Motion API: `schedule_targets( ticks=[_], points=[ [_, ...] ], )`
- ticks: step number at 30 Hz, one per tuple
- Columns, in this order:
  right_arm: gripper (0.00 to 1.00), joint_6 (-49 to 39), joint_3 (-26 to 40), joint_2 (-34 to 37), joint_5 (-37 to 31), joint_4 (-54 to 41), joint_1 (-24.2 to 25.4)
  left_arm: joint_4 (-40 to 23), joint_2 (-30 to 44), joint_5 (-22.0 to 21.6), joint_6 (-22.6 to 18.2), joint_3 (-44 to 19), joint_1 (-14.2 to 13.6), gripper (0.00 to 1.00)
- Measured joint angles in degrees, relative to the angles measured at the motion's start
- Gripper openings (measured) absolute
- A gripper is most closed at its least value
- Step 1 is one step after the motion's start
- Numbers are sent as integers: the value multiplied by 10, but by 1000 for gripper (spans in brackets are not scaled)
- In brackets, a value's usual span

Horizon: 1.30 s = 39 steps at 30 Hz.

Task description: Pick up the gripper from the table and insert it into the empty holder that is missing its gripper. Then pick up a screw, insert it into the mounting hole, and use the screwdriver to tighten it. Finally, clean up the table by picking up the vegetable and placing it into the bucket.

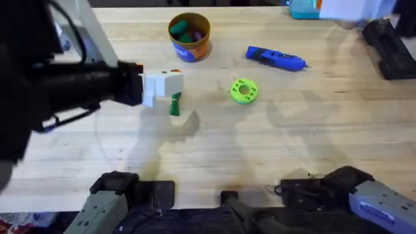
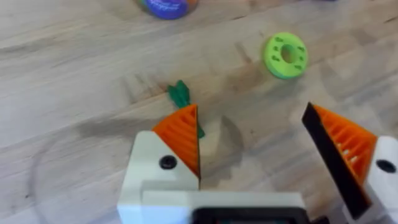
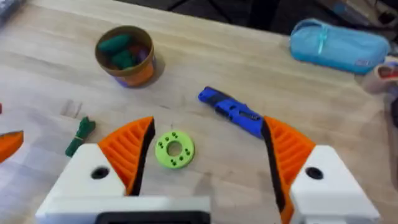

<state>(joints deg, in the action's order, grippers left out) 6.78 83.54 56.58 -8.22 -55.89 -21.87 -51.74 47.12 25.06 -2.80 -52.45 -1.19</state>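
Vegetable (image 3: 79, 135) — slender green (leafy-looking, perhaps) — lying on table (image 3: 249, 74).

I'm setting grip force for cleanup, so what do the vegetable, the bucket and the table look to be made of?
The vegetable looks like hard matte green plastic: even colour, stiff leafy shape, though rubber is possible. The bucket seems glossy orange plastic or coated card, with a printed blue band. The table looks like pale wood with visible grain and plank seams, smooth-finished.

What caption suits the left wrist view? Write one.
Open left claw hovering above the small green leafy toy vegetable on the wooden table.
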Motion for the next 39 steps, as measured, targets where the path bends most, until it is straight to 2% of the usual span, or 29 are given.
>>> schedule_targets(
  ticks=[6,10,14,20,25,39],
  points=[
    [991,32,-114,-56,-1,1,0,-34,97,-47,-8,-29,-4,986],
    [991,52,-166,-76,-1,-3,0,-44,200,-77,-10,-27,-34,986],
    [991,73,-180,-96,-1,-19,0,-15,298,-109,-12,-23,-61,986],
    [991,87,-210,-108,18,-32,0,43,383,-133,-13,-23,-63,986],
    [991,89,-256,-104,28,-32,0,74,424,-142,-13,-23,-63,986],
    [991,89,-256,-104,28,-32,0,74,424,-142,-13,-23,-63,986]
  ],
)
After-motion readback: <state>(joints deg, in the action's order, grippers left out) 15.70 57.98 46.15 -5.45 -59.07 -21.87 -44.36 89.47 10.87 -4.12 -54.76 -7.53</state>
